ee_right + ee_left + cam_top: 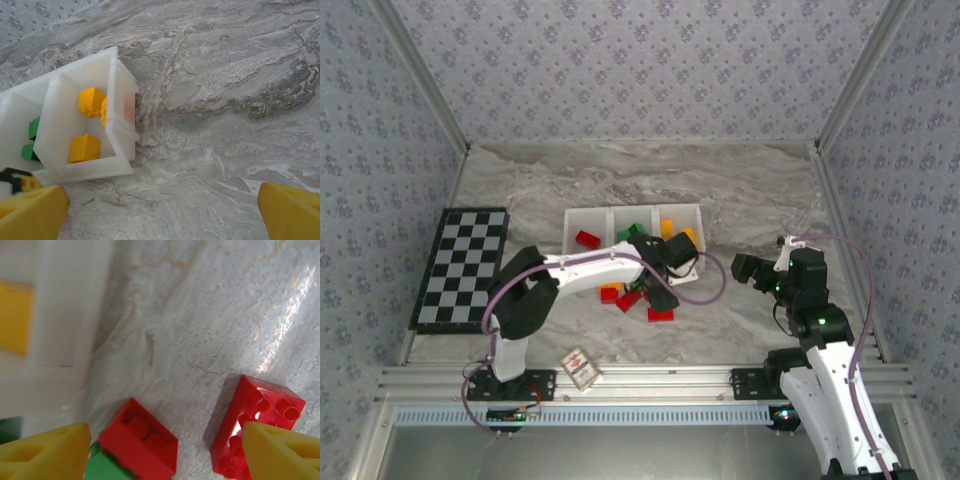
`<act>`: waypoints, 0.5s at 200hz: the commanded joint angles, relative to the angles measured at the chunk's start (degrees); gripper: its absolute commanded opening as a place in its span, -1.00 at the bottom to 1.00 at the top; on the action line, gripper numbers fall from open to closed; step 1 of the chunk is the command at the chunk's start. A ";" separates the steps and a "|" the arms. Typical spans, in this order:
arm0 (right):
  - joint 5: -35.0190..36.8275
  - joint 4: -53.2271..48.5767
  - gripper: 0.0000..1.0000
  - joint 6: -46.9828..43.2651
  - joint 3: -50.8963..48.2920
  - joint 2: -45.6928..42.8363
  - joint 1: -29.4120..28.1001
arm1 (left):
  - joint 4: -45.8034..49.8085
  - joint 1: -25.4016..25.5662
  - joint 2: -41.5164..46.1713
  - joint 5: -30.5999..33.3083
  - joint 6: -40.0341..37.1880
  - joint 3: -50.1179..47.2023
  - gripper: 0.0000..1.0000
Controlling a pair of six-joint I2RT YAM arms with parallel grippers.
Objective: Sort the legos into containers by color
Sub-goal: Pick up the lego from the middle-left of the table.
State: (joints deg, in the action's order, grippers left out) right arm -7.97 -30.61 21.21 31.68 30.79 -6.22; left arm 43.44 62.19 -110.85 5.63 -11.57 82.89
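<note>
Containers (582,212): a red brick (587,239) is kept in the left bin, green bricks (635,232) in the middle, orange-yellow bricks (84,148) in the right.
Loose legos (660,315): scattered just near of the containers.
Left gripper (160,450): held low over the loose legos, released, nothing grasped.
Right gripper (160,210): held right of the containers, released wide, empty.

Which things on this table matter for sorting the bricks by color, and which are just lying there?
For the job: white three-bin tray; bricks already in it; loose bricks in front of it.
Lying about: checkerboard; small card at the near edge.
</note>
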 commanded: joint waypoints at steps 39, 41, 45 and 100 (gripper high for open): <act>0.20 0.11 0.99 0.37 -0.39 -0.20 0.48 | 5.16 3.58 -4.06 0.73 -2.02 4.08 0.50; 0.22 0.09 0.99 0.35 -0.39 -0.20 0.50 | 5.14 3.60 -3.99 0.57 -2.11 4.02 0.49; 0.23 0.05 0.99 0.34 -0.39 -0.19 0.51 | 5.16 3.70 -4.07 0.32 -2.22 3.82 0.50; 0.49 0.07 0.99 0.42 -0.57 -0.13 0.59 | 5.16 4.08 -3.28 -1.59 -2.58 1.68 0.53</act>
State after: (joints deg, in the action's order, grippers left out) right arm -7.94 -30.61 21.21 31.66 30.79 -5.96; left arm 46.57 65.73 -114.34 5.39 -13.08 85.67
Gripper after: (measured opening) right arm 0.996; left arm 0.755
